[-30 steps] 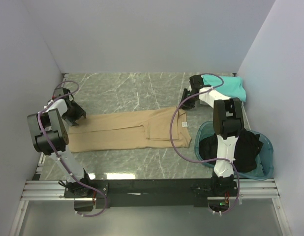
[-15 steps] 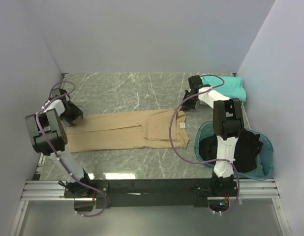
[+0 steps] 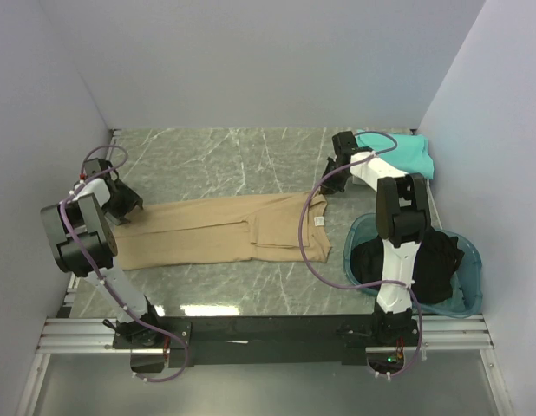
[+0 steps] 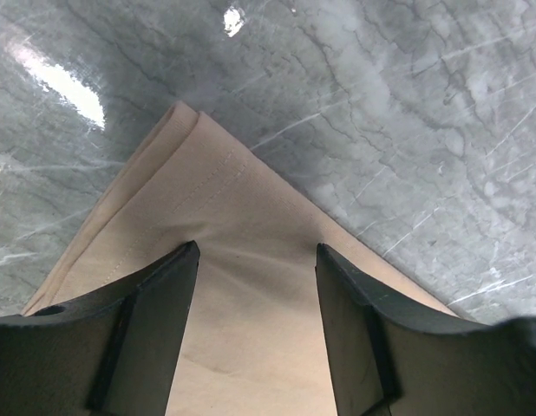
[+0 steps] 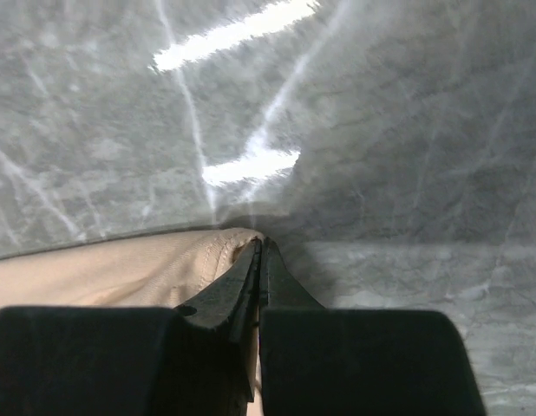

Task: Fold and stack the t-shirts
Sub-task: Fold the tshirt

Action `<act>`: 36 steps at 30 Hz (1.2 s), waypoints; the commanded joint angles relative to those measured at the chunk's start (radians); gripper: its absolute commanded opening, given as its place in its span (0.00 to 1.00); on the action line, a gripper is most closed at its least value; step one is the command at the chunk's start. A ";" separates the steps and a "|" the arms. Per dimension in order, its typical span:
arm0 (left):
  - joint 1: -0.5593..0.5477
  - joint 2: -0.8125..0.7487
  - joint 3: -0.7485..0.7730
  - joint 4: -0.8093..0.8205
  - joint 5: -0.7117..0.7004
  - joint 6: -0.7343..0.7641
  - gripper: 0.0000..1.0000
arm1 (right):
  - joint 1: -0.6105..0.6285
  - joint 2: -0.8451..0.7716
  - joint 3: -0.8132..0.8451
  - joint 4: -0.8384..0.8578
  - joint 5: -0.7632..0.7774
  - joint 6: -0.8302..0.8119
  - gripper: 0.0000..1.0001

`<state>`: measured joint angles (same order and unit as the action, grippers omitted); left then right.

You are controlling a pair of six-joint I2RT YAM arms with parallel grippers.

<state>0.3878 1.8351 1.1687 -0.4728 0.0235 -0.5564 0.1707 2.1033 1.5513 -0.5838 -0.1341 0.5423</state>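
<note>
The tan t-shirt (image 3: 225, 228) is being shown spread flat on the table (image 3: 216, 165), its long axis running from 9 to 3 o'clock in the top view and its neck label toward the 3 o'clock end. The left gripper (image 4: 258, 260) is being held over the 9 o'clock end with its fingers spread. A hemmed corner of the cloth is being framed between them, pointing to 12 o'clock in the left wrist view, and nothing is being gripped. At the opposite end, the right gripper (image 5: 259, 247) is being kept with its fingers pressed together. A raised edge of the tan cloth appears to be pinched at their tips. Each end is thus being covered by its nearer arm, so a fold along that axis is judged possible. A teal t-shirt (image 3: 402, 154) is lying at 2 o'clock.
</note>
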 commanded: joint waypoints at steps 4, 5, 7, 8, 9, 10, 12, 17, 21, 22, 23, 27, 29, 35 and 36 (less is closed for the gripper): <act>-0.026 0.056 -0.029 -0.030 -0.033 0.069 0.67 | -0.008 0.044 0.139 0.004 0.008 -0.008 0.00; -0.032 0.056 -0.021 -0.033 -0.031 0.073 0.69 | -0.007 0.050 0.167 0.002 0.011 -0.010 0.00; -0.046 0.053 -0.008 -0.035 -0.031 0.076 0.72 | -0.008 0.073 0.206 0.002 0.013 -0.013 0.00; -0.049 0.052 -0.004 -0.035 -0.019 0.082 0.74 | -0.008 0.081 0.219 0.004 0.011 -0.019 0.00; -0.061 0.046 0.000 -0.038 -0.016 0.082 0.75 | -0.008 0.095 0.233 0.004 0.004 -0.024 0.06; -0.066 0.043 0.011 -0.044 -0.016 0.087 0.78 | -0.008 0.101 0.246 -0.001 0.002 -0.027 0.11; -0.082 0.026 0.023 -0.052 -0.016 0.098 0.80 | -0.008 0.109 0.285 -0.007 -0.002 -0.036 0.26; -0.128 -0.045 0.051 -0.073 -0.020 0.101 0.83 | 0.001 0.046 0.262 0.018 0.025 -0.057 0.40; -0.176 -0.095 0.048 -0.079 -0.020 0.096 0.83 | 0.036 -0.064 0.193 0.032 0.062 -0.079 0.41; -0.187 -0.103 0.039 -0.079 -0.020 0.095 0.83 | 0.049 -0.081 0.176 0.033 0.062 -0.082 0.41; -0.196 -0.111 0.033 -0.078 -0.020 0.089 0.83 | 0.061 -0.097 0.146 0.033 0.064 -0.081 0.41; -0.230 -0.154 -0.033 -0.055 -0.004 0.070 0.83 | 0.160 -0.169 0.075 0.045 0.048 -0.073 0.40; -0.242 -0.172 -0.059 -0.043 0.010 0.069 0.83 | 0.193 -0.181 0.037 0.065 0.018 -0.055 0.39; -0.254 -0.203 -0.144 -0.009 0.050 0.076 0.83 | 0.285 -0.120 0.032 0.122 -0.081 -0.013 0.38; -0.253 -0.206 -0.159 -0.006 0.052 0.076 0.83 | 0.288 -0.097 0.038 0.111 -0.081 -0.015 0.37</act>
<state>0.1375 1.6760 1.0370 -0.5114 0.0456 -0.4759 0.4595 1.9739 1.5806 -0.5045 -0.1867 0.5083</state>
